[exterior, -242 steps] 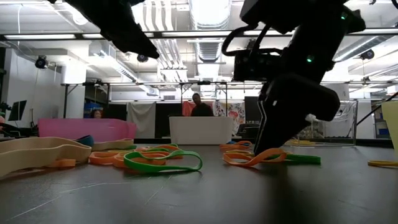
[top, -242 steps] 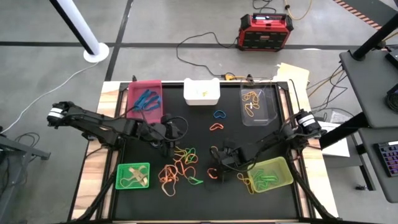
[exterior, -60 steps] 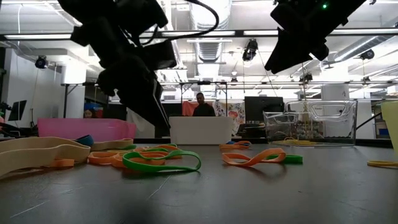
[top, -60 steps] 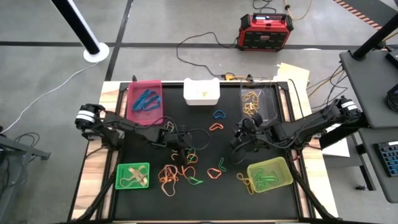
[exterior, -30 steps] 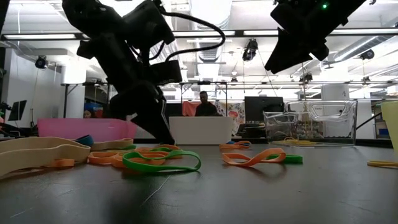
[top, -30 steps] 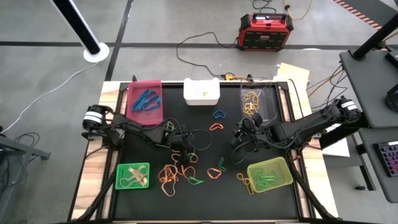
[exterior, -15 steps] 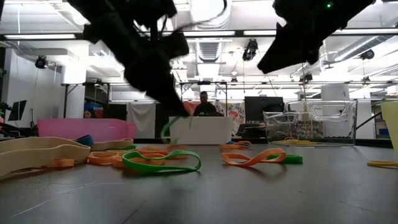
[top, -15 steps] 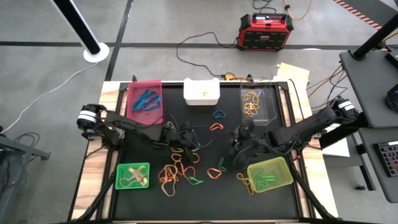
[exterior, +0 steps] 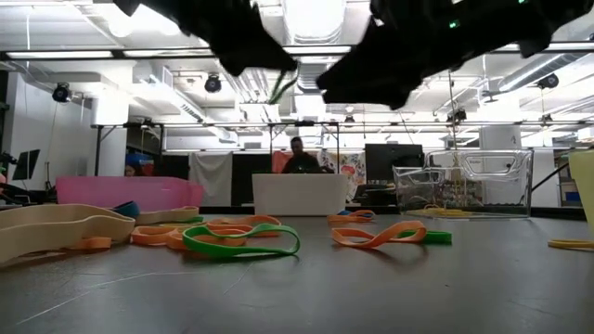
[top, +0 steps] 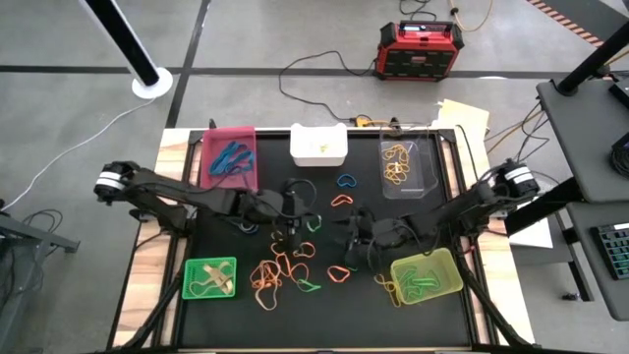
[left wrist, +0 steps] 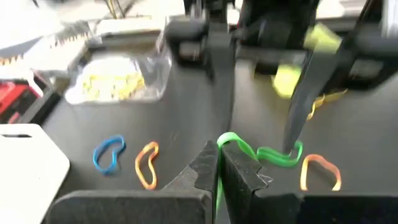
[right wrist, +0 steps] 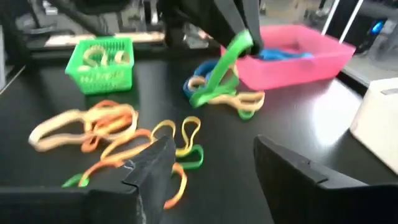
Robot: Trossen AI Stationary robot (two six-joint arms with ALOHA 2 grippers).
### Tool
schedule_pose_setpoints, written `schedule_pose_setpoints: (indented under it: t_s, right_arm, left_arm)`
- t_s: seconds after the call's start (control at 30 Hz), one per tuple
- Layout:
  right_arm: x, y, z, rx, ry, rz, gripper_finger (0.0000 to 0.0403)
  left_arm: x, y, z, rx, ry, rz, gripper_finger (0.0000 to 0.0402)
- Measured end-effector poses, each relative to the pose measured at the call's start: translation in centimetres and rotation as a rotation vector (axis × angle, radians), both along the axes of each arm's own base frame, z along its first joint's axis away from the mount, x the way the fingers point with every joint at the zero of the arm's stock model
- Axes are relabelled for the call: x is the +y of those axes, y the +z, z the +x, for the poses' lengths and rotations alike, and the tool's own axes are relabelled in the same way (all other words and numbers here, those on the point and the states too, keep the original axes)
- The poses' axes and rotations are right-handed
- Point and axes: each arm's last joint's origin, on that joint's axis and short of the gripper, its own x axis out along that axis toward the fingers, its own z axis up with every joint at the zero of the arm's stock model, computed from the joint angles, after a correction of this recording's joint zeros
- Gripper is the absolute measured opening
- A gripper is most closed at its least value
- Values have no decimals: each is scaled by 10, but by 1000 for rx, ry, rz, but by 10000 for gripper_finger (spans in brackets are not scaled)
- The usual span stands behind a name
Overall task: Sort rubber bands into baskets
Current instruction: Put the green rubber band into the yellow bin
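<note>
Two dark jointed arms, white wrist collars, black cables, dark fingers (right wrist: 149,171).

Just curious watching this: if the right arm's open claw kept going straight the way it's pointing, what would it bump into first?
Probably the green rubber band dangling from the left gripper. It hangs ahead of the open right gripper, slightly to one side, so depth is uncertain.

A red-and-black box (top: 421,49) sits on the floor beyond the desk (top: 167,258), cables attached. A white pole base (top: 151,83) stands nearby. A keyboard (top: 613,247) lies right.

- Low view: both arms (exterior: 408,46) are cut off by the top edge, grippers unseen.
- Left wrist view: clear basket (left wrist: 121,78) is blurred.
</note>
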Motion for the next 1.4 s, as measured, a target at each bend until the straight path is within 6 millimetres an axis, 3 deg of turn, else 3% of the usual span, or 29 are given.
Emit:
schedule_pose_setpoints:
  t_s: [0.27,0.6,0.8,1.0,1.07,1.23,1.4]
  right_arm:
    - [-6,-3,18,-217,2,-23,228]
    - [-10,-6,23,-244,87,24,183]
    - [-13,-2,24,-278,79,11,132]
    - [-14,-1,24,-279,80,-28,25]
    - [-14,-1,24,-279,80,-31,16]
    - [-14,-3,24,-254,80,-23,9]
    - [-16,5,14,-82,76,25,9]
  left_arm:
    - [-4,11,-4,-56,-25,12,0]
    - [-4,10,-4,-53,-26,16,0]
    - [-4,11,-3,-58,-26,15,0]
    - [-3,12,-3,-83,18,23,0]
    - [-2,13,-3,-88,57,27,2]
    - [-2,12,-3,-61,59,25,34]
    - [-2,11,-9,32,54,40,83]
